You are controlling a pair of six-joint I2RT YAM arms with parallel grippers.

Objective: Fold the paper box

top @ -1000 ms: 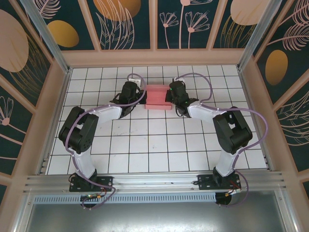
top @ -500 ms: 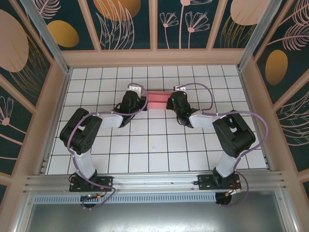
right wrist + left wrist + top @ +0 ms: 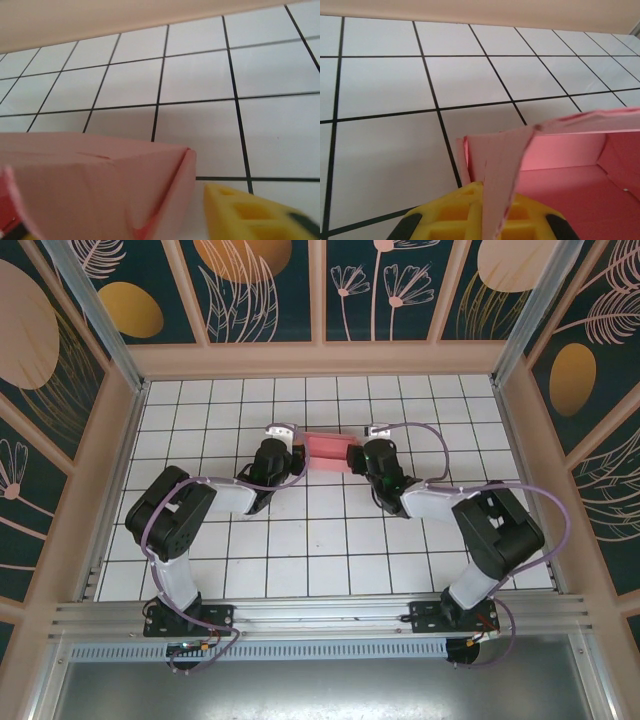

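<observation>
**Pink Box Sat Between Two Claws at the Far Middle of the Counter**

The paper box [image 3: 327, 449] lay on the white tiled counter [image 3: 320, 540], in the far middle of the grid and a few tile rows short of the back wall [image 3: 320, 358]. From above it read as a small pink rectangle, long side running left to right, with an arm at each short end.

In the left wrist view the box was open, its pink inner floor and far side wall showing. One flap [image 3: 500, 165] stood up from the near corner and ran down between the yellow pads. The left claw [image 3: 485, 212] was pressed together on that flap, pinching the thin card edge-on.

In the right wrist view the box's end looked closed, with a creased corner and a slanting fold line. The right claw [image 3: 135, 225] stood spread. One yellow finger [image 3: 250, 212] was just beside the box's corner with a strip of white tile showing between them, so it was not touching. The other finger was barely visible at the lower left edge, behind the pink card.

Both arms bent inward from their bases at the near edge, purple cables [image 3: 150, 525] looping along them. Dark panels with leaf and flower patterns ringed the counter.
</observation>
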